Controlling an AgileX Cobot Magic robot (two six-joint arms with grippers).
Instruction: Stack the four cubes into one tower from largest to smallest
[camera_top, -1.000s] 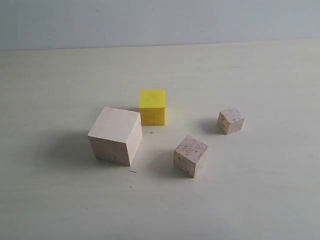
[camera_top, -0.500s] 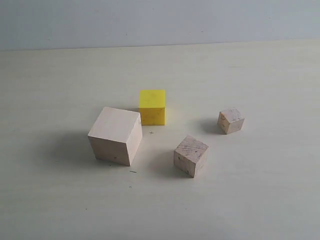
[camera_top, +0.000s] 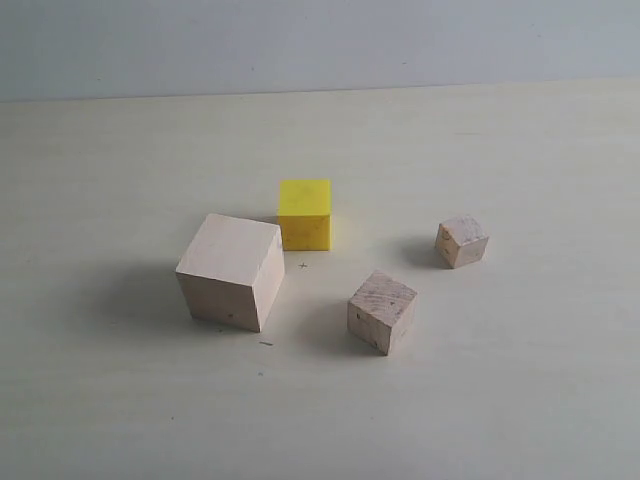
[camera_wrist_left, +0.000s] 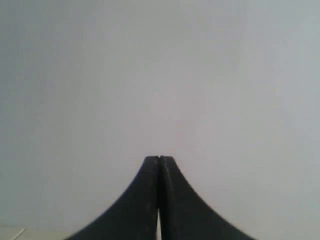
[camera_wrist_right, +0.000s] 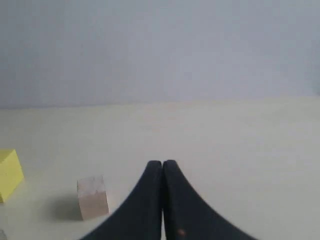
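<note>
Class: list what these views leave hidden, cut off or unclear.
Exterior view: neither arm appears, so where each tool stands is unknown.
Exterior view: a corner of the large cube meets the yellow cube in the image; touching or apart is unclear.
Right wrist view: the frame edge cuts the yellow cube; the shut right tool hides the table behind it.
Left wrist view: only the shut left tool, blank wall and a sliver of table; no cubes.

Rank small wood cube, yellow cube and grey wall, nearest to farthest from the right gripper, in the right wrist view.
1. small wood cube, on the table near the right gripper.
2. yellow cube, farther, at the picture's edge.
3. grey wall, behind the table.
</note>
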